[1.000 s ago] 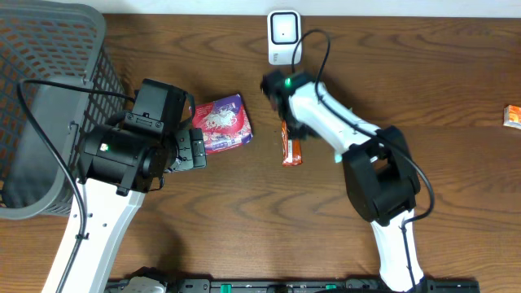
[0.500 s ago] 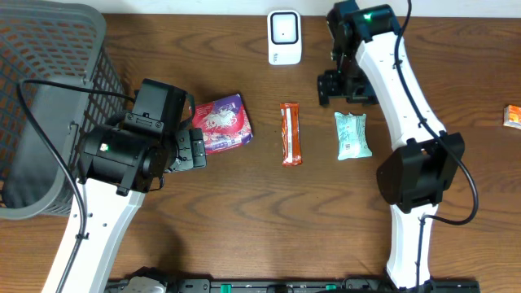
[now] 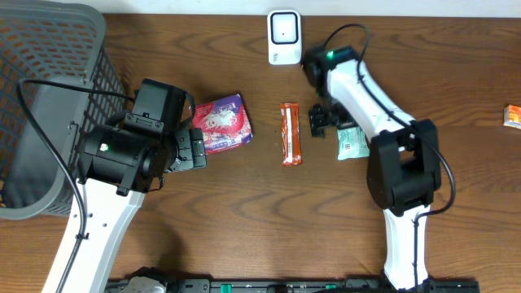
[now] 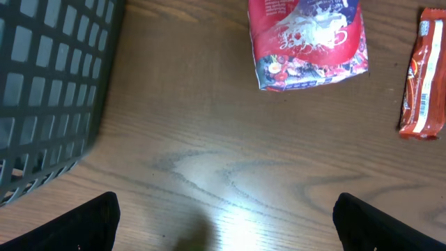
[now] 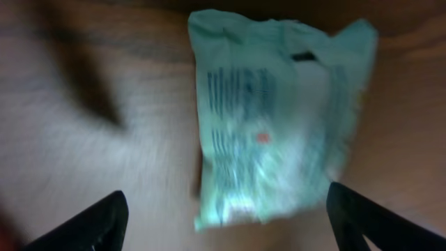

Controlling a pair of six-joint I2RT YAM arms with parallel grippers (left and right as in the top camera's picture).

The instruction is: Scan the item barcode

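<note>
Right claw hovers mid-table, jaws spread wide, nothing in them; the mint-green packet, prob. the item due for scanning, lies flat on the wood just beside the claw at its 4 o'clock, top edge tucked under the arm; its long axis runs 12-to-6. In the right wrist cam the packet fills the frame, blurred, lying ahead of and between the fingertips; no contact that can be made out. Right arm is by far the nearer. Left claw, likewise wide open and empty, sits well apart at the packet's 9 o'clock, just beside a red snack bag. The scanner stands at the packet's 11 o'clock, near the far edge; an orange bar lies parallel to the packet at the right claw's 9 o'clock, near that path, so likely the one thing to clear. Grey basket at far 9 and a small orange box at far 3 are out of the way. Which face carries the barcode: can't tell.
</note>
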